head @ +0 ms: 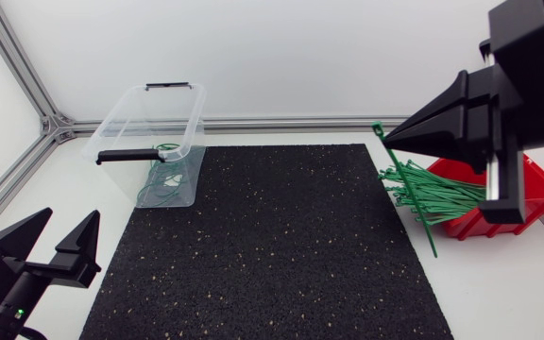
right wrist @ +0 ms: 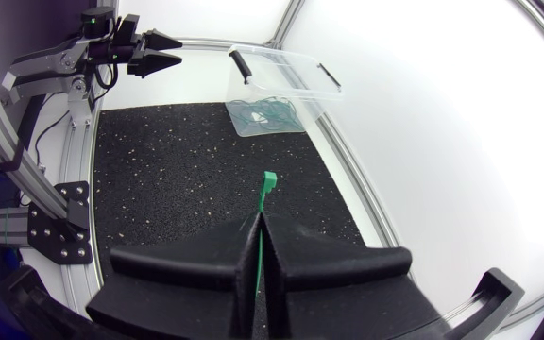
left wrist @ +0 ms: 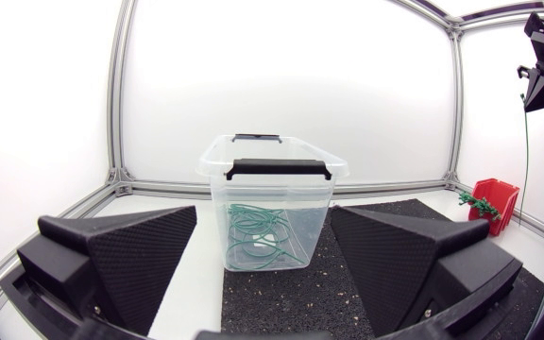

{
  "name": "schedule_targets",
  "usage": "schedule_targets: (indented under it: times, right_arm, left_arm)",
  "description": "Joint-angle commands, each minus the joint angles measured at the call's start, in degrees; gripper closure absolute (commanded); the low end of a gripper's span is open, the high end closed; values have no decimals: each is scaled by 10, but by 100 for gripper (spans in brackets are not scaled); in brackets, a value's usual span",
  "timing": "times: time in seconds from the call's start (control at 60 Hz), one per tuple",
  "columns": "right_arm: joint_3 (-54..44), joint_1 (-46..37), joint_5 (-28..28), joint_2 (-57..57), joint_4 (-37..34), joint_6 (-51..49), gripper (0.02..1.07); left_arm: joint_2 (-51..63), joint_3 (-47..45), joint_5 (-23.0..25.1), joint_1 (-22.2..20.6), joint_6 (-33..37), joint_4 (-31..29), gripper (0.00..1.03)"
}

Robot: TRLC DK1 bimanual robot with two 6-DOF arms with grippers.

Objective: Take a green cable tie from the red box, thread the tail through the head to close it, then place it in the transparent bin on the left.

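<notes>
**Q:** Green cable tie (right wrist: 263, 200): location?
**A:** Clamped between the closed fingers of the right gripper (head: 390, 140), raised above the red box (head: 539, 189). The head end projects past the fingertips, presumably exposed for threading.
**Q:** Left gripper (head: 69, 225)?
**A:** Fingers spread, holding nothing, low, facing the transparent bin (head: 149, 90). Likely waiting to take the tail.

At the lower left of the head view, the left gripper (head: 71, 217) is seen in matte black, with two broad wedge-shaped fingers (head: 83, 247) tapering to points. A small green light (head: 17, 313) is shown on the black housing behind them. In the left wrist view the fingers' inner faces are finely textured, and a small screw (left wrist: 95, 307) is set near each base. At the upper right, the right gripper (head: 387, 140) is likewise black and blocky, with a silver rod (head: 494, 175) along its side.
</notes>
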Motion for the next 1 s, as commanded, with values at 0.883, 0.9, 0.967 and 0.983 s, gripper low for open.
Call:
schedule_targets:
  times: [0.883,0.9,0.967,0.983]
  right_arm:
    - [-53,206,95,302,162,78,101]
    - [-53,206,95,306,162,77,101]
    - [-51,207,95,325,170,74,101]
    - [-50,208,95,329,170,74,101]
  left_arm:
    - [-1,-22,-1,-8,-7,-13,4]
    - [-1,-22,-1,-8,-7,-13,4]
    - [-1,-22,-1,-8,-7,-13,4]
    - [-1,-22,-1,-8,-7,-13,4]
